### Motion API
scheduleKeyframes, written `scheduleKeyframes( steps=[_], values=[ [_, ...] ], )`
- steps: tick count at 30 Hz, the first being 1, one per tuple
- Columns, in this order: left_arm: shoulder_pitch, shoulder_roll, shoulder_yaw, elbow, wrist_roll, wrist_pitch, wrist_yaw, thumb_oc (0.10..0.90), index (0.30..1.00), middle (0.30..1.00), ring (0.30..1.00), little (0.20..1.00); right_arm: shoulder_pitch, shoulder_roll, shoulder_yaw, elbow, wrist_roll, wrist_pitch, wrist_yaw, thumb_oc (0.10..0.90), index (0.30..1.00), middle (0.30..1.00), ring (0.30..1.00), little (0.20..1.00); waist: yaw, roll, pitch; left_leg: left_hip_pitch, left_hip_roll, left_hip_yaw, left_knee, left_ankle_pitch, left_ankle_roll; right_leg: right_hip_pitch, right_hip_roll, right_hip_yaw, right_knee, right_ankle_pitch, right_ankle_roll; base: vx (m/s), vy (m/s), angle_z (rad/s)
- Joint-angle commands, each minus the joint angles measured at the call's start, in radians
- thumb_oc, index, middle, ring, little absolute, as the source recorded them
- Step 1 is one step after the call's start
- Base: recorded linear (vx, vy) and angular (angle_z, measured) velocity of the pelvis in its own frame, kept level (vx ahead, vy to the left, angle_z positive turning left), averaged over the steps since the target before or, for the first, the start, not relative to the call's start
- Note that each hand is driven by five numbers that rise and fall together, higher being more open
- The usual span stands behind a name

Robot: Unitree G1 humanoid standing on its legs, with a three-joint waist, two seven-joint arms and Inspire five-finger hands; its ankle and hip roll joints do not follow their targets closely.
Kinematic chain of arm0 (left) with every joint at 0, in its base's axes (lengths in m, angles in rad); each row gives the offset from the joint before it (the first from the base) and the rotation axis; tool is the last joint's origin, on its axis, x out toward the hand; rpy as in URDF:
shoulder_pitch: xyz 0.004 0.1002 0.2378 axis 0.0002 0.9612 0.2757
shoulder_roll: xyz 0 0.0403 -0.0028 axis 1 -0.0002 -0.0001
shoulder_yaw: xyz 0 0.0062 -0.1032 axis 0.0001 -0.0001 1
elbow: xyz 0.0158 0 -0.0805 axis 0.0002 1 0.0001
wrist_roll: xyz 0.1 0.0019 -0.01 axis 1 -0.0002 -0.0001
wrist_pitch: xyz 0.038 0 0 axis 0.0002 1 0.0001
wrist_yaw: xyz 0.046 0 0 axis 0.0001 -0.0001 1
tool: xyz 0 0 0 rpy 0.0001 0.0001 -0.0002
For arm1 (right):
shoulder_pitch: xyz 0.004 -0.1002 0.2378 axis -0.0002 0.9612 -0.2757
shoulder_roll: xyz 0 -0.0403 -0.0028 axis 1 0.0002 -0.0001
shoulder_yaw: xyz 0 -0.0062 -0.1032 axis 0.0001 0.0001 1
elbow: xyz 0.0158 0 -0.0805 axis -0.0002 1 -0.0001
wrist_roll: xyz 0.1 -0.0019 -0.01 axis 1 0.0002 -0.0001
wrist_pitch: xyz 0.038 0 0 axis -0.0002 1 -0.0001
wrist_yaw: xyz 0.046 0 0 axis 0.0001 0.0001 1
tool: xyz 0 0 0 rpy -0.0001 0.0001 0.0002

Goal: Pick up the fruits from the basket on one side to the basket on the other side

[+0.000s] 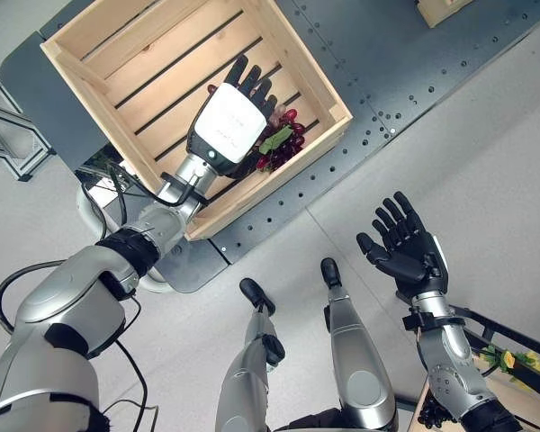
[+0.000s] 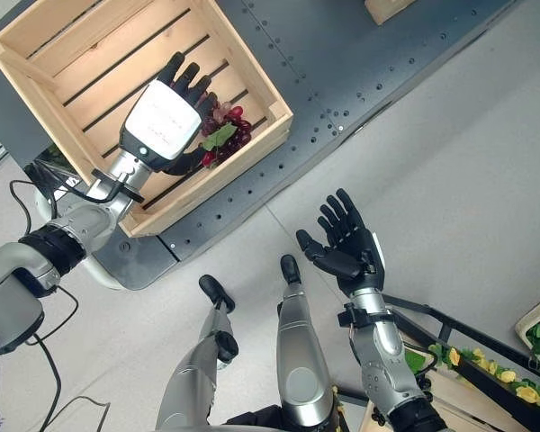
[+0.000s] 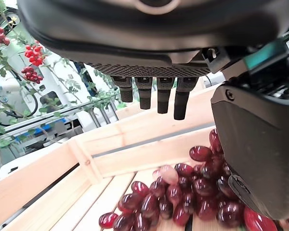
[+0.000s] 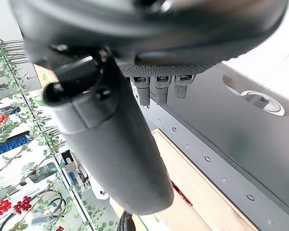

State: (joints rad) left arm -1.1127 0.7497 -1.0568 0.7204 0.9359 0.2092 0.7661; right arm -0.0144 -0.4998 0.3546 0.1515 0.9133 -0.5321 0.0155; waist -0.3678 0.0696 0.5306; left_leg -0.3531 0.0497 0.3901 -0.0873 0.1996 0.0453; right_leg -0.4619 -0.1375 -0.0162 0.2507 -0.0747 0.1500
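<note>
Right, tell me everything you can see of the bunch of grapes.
The bunch of grapes is dark red, made of glossy oval berries packed close, with a green leaf showing on it in the head views. It lies on the slatted floor of the pale wooden crate, in the corner nearest the robot. The left hand is spread just over it with straight fingers, thumb beside the berries; whether it touches them cannot be told. Part of the bunch is hidden under the hand.

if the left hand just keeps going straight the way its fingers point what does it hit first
Probably the slatted floor of the wooden crate, or its far wall beyond. The left hand hovers open inside the crate, with the bunch of red grapes beside the thumb and below the fingers rather than straight ahead. Depth is uncertain.
</note>
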Motion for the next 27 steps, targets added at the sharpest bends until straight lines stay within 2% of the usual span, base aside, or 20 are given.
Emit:
scheduleKeyframes(
  steps=[1, 10, 13, 19, 24, 27],
  values=[
    [-0.178, 0.011, 0.066, 0.086, -0.04, -0.004, 0.062, 0.8, 0.9, 0.9, 0.9, 0.9, -0.017, -0.012, -0.071, -0.099, 0.013, -0.114, 0.02, 0.8, 0.9, 0.9, 0.9, 0.9, -0.04, -0.05, -0.011, 0.089, 0.122, 0.019, 0.118, -0.121, -0.152, 0.0, 0.067, -0.018, -0.11, 0.144, -0.061, -0.01, -0.033, -0.01],
    [-0.218, -0.061, 0.054, 0.229, -0.142, -0.028, 0.124, 0.8, 0.9, 0.9, 0.9, 0.9, -0.044, -0.003, -0.044, -0.075, 0.012, -0.116, 0.022, 0.8, 0.9, 0.9, 0.9, 0.9, -0.059, -0.069, -0.011, 0.072, 0.133, 0.033, 0.123, -0.115, -0.16, -0.02, 0.076, -0.01, -0.109, 0.148, -0.066, 0.0, -0.005, -0.01],
    [-0.227, -0.079, 0.054, 0.25, -0.14, -0.051, 0.108, 0.8, 0.9, 0.9, 0.9, 0.9, -0.046, 0.008, -0.039, -0.073, 0.007, -0.121, 0.02, 0.8, 0.9, 0.9, 0.9, 0.9, -0.063, -0.077, -0.011, 0.065, 0.138, 0.038, 0.121, -0.112, -0.164, -0.025, 0.08, -0.012, -0.112, 0.15, -0.068, 0.0, -0.039, -0.05],
    [-0.259, -0.116, 0.013, 0.281, -0.159, -0.12, -0.044, 0.8, 0.9, 0.9, 0.9, 0.9, -0.067, 0.015, -0.035, -0.065, 0.003, -0.114, 0.017, 0.8, 0.9, 0.9, 0.9, 0.9, -0.075, -0.089, -0.011, 0.048, 0.144, 0.046, 0.128, -0.11, -0.169, -0.046, 0.085, -0.012, -0.104, 0.151, -0.068, 0.0, 0.0, 0.0],
    [-0.271, -0.129, -0.023, 0.287, -0.169, -0.101, -0.169, 0.8, 0.9, 0.9, 0.9, 0.9, -0.079, 0.017, -0.038, -0.065, -0.001, -0.101, 0.002, 0.8, 0.9, 0.9, 0.9, 0.9, -0.081, -0.087, -0.011, 0.04, 0.142, 0.051, 0.131, -0.108, -0.169, -0.055, 0.083, -0.009, -0.105, 0.156, -0.067, 0.01, 0.0, -0.03],
    [-0.286, -0.141, -0.045, 0.29, -0.124, -0.057, -0.241, 0.8, 0.9, 0.9, 0.9, 0.9, -0.086, 0.017, -0.039, -0.06, 0.002, -0.101, -0.008, 0.8, 0.9, 0.9, 0.9, 0.9, -0.084, -0.084, -0.011, 0.032, 0.141, 0.052, 0.132, -0.108, -0.17, -0.061, 0.081, -0.008, -0.108, 0.157, -0.067, 0.0, 0.0, 0.0]
  ],
)
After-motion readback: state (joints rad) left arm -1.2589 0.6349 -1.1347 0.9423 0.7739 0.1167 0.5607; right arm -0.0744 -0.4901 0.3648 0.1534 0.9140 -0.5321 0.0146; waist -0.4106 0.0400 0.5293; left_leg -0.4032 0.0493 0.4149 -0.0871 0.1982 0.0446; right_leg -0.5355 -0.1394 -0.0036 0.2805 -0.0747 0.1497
